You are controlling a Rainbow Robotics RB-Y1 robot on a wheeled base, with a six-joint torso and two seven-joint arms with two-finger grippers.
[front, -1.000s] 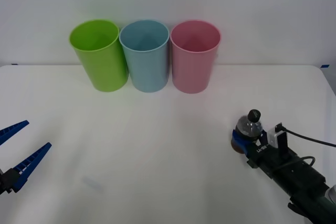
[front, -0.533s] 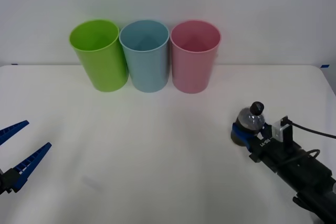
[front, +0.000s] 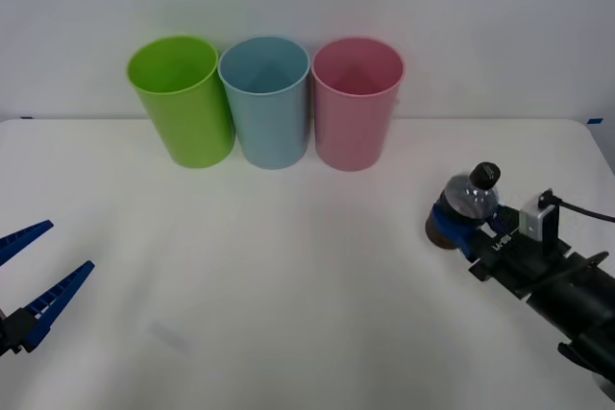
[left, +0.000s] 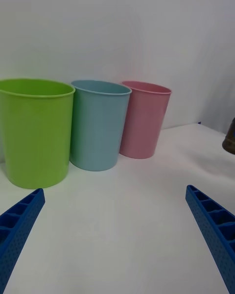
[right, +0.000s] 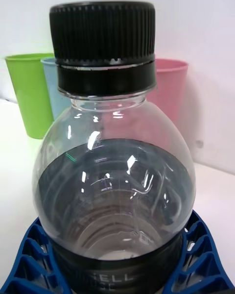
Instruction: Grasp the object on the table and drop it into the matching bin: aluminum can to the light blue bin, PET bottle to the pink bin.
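R gripper (front: 459, 221) is gripping small clear plastic bottle w/ black cap (right: 113, 176), jaws clamped on its dark label, above white table (front: 288, 276). L gripper (front: 27, 276) is sitting idle, jaws apart.

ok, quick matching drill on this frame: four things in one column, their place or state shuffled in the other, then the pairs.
1. bottle
2. pink bin
3. left gripper
4. green bin

A. open, near the table's left edge
B. left end of the bin row
C. held in the right gripper
D. right end of the bin row

Pairs: 1-C, 2-D, 3-A, 4-B
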